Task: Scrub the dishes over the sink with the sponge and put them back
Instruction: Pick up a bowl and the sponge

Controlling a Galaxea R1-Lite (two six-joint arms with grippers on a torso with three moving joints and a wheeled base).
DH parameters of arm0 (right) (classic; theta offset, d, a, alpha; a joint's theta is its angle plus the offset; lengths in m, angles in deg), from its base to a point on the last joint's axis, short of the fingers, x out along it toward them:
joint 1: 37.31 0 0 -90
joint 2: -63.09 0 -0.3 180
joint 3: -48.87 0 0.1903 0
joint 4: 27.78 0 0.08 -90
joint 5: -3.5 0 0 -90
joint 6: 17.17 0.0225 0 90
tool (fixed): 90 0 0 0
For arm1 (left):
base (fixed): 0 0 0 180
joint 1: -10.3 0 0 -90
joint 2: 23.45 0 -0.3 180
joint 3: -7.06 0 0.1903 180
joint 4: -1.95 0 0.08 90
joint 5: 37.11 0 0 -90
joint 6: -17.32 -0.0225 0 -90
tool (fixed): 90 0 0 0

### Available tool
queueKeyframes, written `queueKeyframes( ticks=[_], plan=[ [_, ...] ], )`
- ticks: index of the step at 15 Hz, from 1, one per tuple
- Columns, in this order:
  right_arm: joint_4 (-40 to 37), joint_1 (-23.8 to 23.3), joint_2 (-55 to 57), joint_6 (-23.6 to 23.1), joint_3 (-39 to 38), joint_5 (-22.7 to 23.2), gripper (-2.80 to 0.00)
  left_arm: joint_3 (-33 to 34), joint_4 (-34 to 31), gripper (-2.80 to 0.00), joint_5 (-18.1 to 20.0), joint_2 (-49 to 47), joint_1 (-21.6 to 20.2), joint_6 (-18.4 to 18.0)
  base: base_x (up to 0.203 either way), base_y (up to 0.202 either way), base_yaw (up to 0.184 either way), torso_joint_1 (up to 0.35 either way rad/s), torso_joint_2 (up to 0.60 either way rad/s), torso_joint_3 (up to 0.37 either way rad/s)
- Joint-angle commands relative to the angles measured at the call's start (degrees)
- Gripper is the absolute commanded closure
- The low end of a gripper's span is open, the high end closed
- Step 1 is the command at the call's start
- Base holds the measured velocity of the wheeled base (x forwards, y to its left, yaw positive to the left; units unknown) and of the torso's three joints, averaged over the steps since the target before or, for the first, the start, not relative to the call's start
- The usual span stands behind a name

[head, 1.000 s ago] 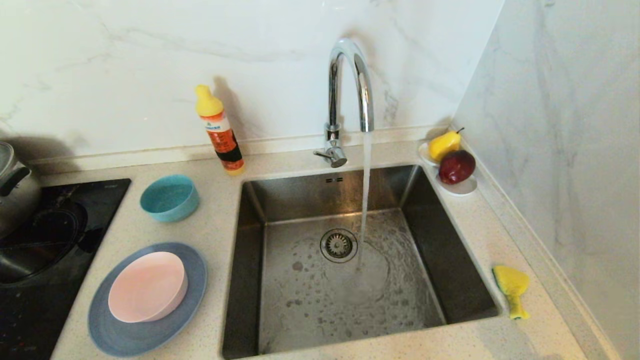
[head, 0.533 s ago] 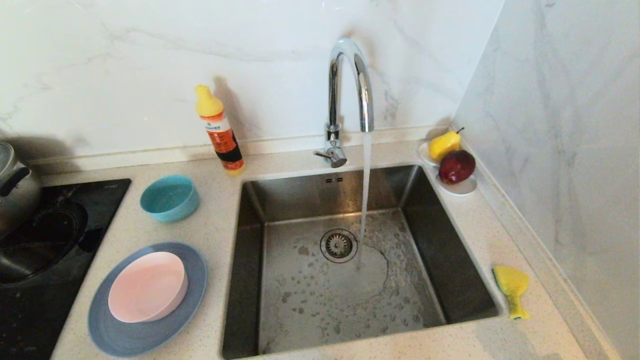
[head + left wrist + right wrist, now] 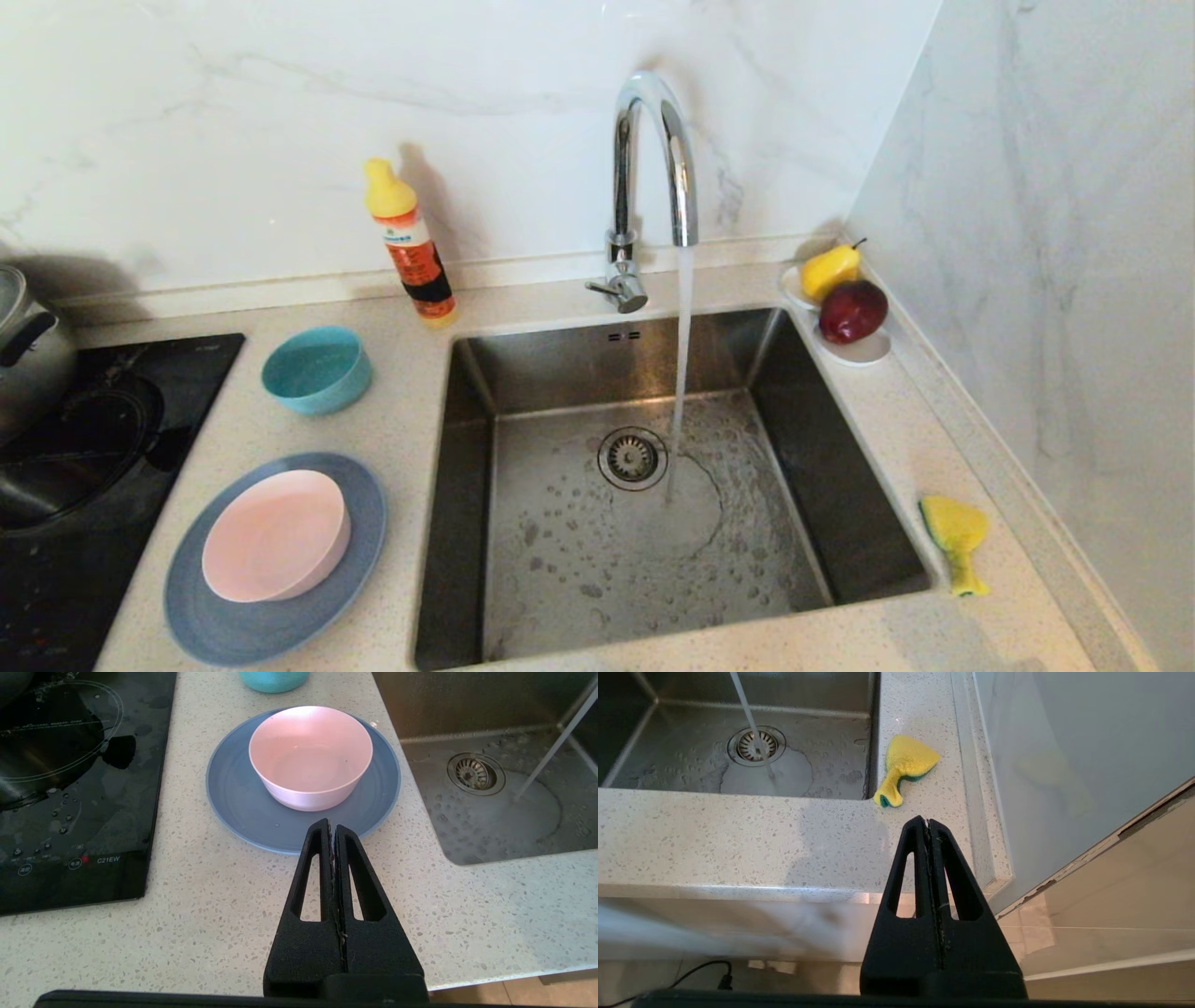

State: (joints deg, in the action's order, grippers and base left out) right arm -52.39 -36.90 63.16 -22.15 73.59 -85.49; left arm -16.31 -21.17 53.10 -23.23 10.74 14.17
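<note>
On the counter left of the sink [image 3: 467, 448] lie the dishes: a teal bowl [image 3: 316, 369], and a pale pink bowl [image 3: 275, 534] standing on a slate-blue plate [image 3: 359, 551]. The yellow sponge [image 3: 956, 539] with its green side lies on the counter right of the basin. Neither arm shows in the head view. My left gripper [image 3: 332, 823] is shut and empty, held back near the counter's front edge, pointing at the plate [image 3: 238, 802] and pink bowl [image 3: 310, 756]. My right gripper [image 3: 926, 820] is shut and empty, off the counter's front edge, short of the sponge [image 3: 903, 767].
Water runs from the chrome tap [image 3: 653, 159] into the basin beside the drain [image 3: 632, 457]. An orange detergent bottle [image 3: 411, 245] stands at the back. A saucer [image 3: 864, 347] with a pear and an apple sits back right. A black hob [image 3: 84, 467] and a pot [image 3: 28, 345] are at left.
Only the water pattern on the sink floor has shifted. Dishes and sponge have not moved.
</note>
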Motion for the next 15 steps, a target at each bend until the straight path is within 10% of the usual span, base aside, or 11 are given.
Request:
queueKeyframes(
  ticks=[1, 6, 15],
  plan=[
    [-2.97, 0.03, 1.25, -0.1, 6.54, 0.01, 0.0, 0.0, 0.01, 0.0, -0.03, -0.22, 0.0, -0.01, 0.0, 0.0, 0.0, 0.0, 0.0, 0.0],
    [-13.97, -0.07, 15.09, -0.7, 23.23, 2.0, 0.0, 0.0, 0.01, 0.0, -0.03, -0.22, 0.0, -0.01, 0.0, 0.0, 0.0, 0.0, 0.0, 0.0],
    [-18.08, 0.15, 45.19, -8.16, 29.82, 2.5, 0.0, 0.0, 0.01, 0.0, -0.03, -0.22, 0.0, -0.01, 0.0, 0.0, 0.0, 0.0, 0.0, 0.0]
  ],
)
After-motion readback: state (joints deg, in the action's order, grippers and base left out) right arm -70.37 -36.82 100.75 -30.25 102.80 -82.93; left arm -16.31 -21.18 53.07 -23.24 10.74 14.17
